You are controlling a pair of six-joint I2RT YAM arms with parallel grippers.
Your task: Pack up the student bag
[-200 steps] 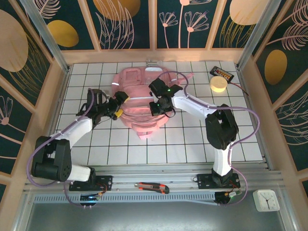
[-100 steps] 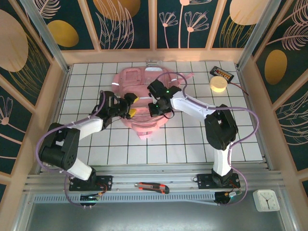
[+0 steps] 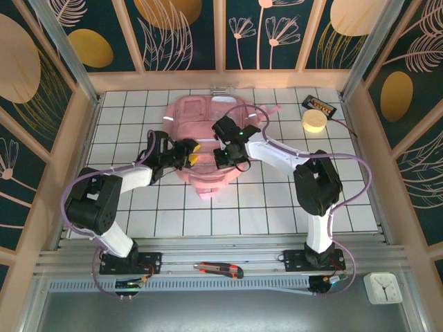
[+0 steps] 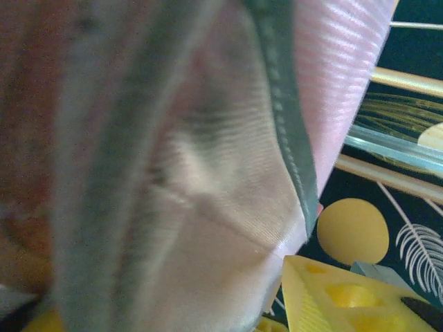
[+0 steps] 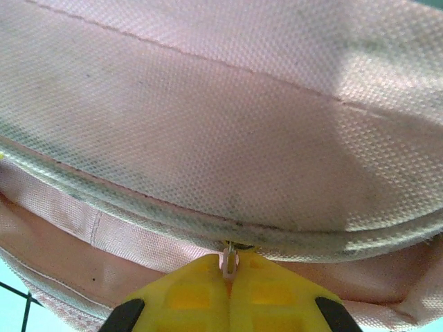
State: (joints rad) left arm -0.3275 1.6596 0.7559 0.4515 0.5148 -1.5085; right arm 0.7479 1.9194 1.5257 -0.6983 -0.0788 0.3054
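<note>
Here, the student bag [image 3: 199, 119] is seen laid lengthwise toward the far edge of the table [image 3: 277, 207], its near end met by both tools, the right tool [image 5: 228, 271] clamped on a white zip pull [image 5: 228, 261], the left tool [image 3: 192, 153] pressed against fabric on the left, its jaws about half open, any movement of them not discernible.

White tiled table [image 3: 277, 207]: student bag [image 3: 194, 111], yellow roll [image 3: 314, 122], black box [image 3: 320, 106].

i see a pink student bag [image 3: 197, 114] with pale strips, a white tabletop [image 3: 242, 214] gridded in dark lines, and dark blue wall panels [image 3: 187, 34] with gold and pink plants.
</note>
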